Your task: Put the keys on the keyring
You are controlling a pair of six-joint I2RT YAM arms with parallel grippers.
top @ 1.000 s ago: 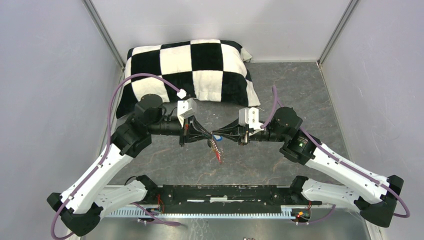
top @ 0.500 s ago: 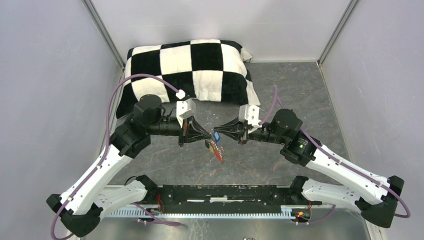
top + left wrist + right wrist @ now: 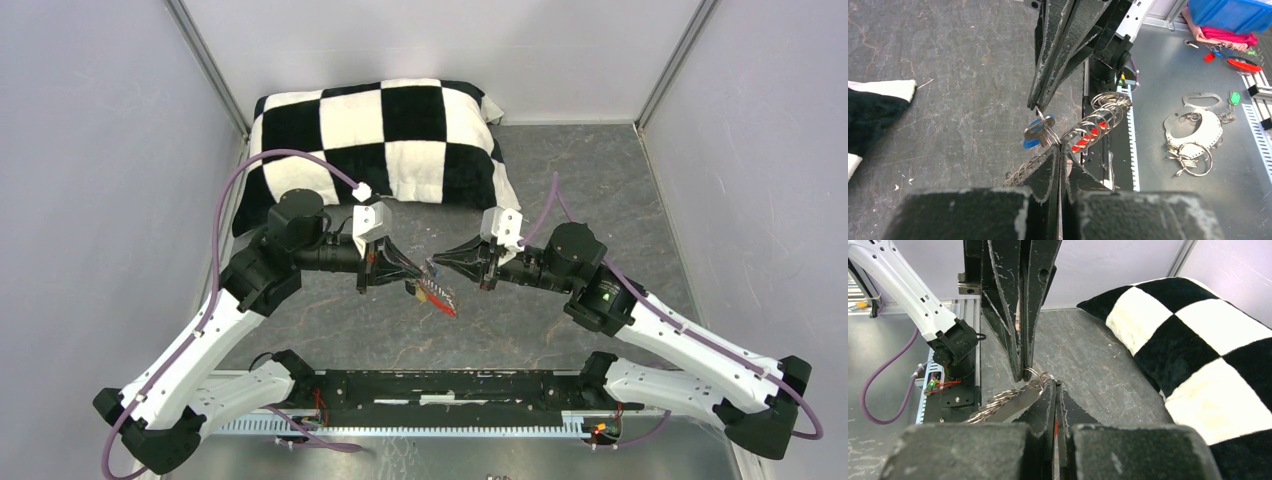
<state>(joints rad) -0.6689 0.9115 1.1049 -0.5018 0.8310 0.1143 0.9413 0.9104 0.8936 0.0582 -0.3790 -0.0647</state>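
The left gripper (image 3: 1060,149) is pressed together on the keyring (image 3: 1100,115) — a coil of silvery loops that trails off to both sides of its fingertips, held above the grey tabletop (image 3: 948,75). A red band shows among the loops just past the tips. The right gripper (image 3: 1037,105) comes in from the opposite side, nearly tip to tip. It is also pressed together, pinching the small ring of the blue-tagged key (image 3: 1037,134) — this key sits between the two grippers, against the coil.
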